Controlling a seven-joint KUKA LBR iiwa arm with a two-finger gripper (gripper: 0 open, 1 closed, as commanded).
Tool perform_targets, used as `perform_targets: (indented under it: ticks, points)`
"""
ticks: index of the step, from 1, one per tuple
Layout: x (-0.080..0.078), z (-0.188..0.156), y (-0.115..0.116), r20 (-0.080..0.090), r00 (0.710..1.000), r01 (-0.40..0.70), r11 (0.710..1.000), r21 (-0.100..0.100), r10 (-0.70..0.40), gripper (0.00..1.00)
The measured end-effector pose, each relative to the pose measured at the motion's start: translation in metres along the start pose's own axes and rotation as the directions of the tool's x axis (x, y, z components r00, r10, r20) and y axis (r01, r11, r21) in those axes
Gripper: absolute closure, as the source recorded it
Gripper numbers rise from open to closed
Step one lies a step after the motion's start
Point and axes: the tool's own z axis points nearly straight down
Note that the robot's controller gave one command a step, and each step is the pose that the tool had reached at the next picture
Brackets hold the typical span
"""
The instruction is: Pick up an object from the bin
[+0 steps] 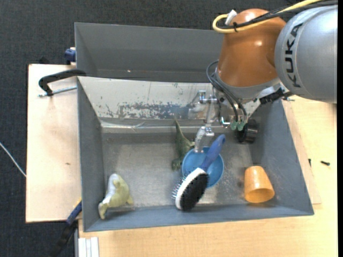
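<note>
Sitting mid-front in the bin (88, 159), a blue bowl (193, 162) is lying just below my claw (205, 137), a black-bristled brush (191, 190) resting across it. Claw open or closed: I am not able to tell. Lying around: green dinosaur (179, 143) just left, orange cup (257, 185) right, pale toy (115, 194) front-left.

The grey metal bin (144, 167) carried everything on its flat floor. In the front left corner lay a pale yellow-green soft toy (115, 196). Near the middle a green toy dinosaur (180, 143) was just beside a blue bowl (213, 171). A brush (190, 190) with a black-and-white head and a blue handle lay tilted across that bowl, its head towards the front wall. An orange cup (257, 184) sat near the right wall, apart from the bowl.
</note>
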Motion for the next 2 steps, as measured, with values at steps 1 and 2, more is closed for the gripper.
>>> perform_targets:
  ticks: [1,2]
  points:
    - [-0.0066,0.1349,-0.0285,0.001,0.998,0.055,0.998,-0.003,-0.055,0.0]
    - [-0.0068,0.1325,-0.0278,0.001,0.998,0.057,0.998,-0.003,-0.057,1.0]
